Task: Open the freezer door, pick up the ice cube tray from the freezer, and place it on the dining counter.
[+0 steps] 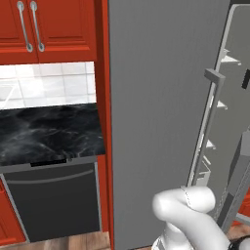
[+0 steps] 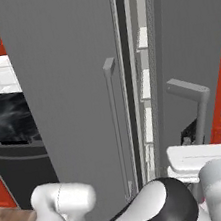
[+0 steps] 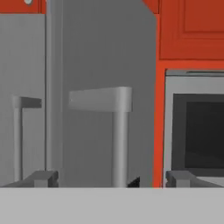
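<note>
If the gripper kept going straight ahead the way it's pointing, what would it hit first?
Probably the door handle: its vertical bar stands between the open fingers of the gripper, with the grey door behind it. Depth is unclear.

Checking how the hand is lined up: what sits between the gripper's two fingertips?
In the hand view, a vertical grey bar handle stands between the fingertips of the open gripper, with a gap on each side.

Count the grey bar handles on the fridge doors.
2: one on the freezer door, its handle right of the gap; one on the matching door's handle, left of it. Others may be hidden.
</note>
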Controlling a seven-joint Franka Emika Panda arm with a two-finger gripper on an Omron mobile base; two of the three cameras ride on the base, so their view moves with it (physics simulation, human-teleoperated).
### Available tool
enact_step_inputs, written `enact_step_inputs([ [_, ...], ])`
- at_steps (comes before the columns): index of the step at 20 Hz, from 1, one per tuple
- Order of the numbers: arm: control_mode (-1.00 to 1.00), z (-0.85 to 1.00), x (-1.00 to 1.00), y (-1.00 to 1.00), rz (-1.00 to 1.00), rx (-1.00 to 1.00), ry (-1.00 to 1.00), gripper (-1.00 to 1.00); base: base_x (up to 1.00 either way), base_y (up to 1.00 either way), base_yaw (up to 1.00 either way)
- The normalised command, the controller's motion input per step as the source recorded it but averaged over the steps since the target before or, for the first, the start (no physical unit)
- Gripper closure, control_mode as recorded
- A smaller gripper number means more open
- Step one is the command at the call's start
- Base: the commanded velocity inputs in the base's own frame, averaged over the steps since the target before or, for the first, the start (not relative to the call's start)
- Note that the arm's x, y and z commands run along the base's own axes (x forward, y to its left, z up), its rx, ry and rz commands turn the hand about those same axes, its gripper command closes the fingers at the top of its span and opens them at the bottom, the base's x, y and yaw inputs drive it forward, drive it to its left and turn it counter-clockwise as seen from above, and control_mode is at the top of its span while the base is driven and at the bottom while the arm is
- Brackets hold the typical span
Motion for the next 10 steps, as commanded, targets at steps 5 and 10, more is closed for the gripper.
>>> enact_step_inputs([
  [5, -1.0, 0.36, -0.4, 0.76, -0.28, -0.05, 0.0, -1.0, 0.0, 0.0, 0.0],
  [10, -1.0, 0.35, -0.12, 0.99, -0.35, -0.09, 0.0, -1.0, 0.0, 0.0, 0.0],
])
